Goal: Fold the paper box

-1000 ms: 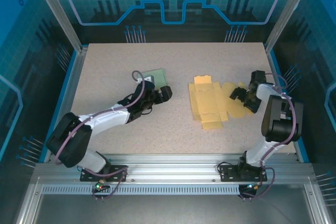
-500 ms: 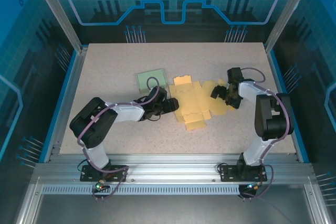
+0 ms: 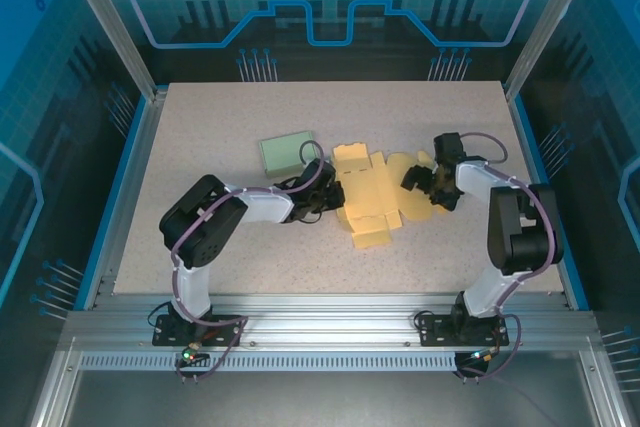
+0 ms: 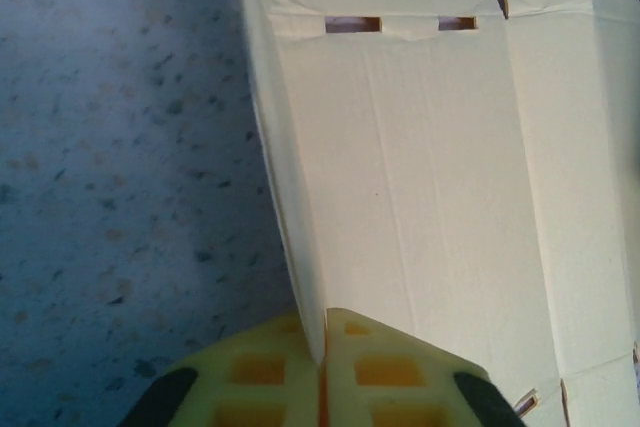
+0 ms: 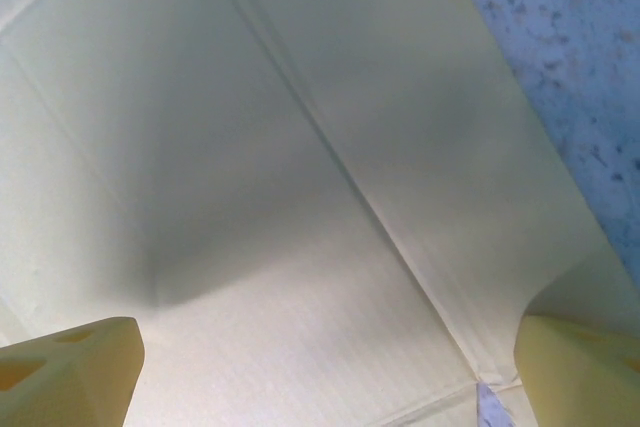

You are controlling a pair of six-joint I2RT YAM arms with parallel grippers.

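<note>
Top external view: your left gripper [image 3: 328, 203] is clamped on the left flap of the flat paper box [image 3: 372, 197], which lies mid-table [image 3: 200, 127]. It looks placed to raise that wall along its crease. Your right gripper [image 3: 417, 180] hangs wide open over the right panels, probably to steady them.

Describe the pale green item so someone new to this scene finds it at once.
On the speckled table, look left of centre, just beyond the left tool. A flat pale green rectangle lies there, beside the yellow paper box blank; only it is green with a plain outline, no flaps.
</note>
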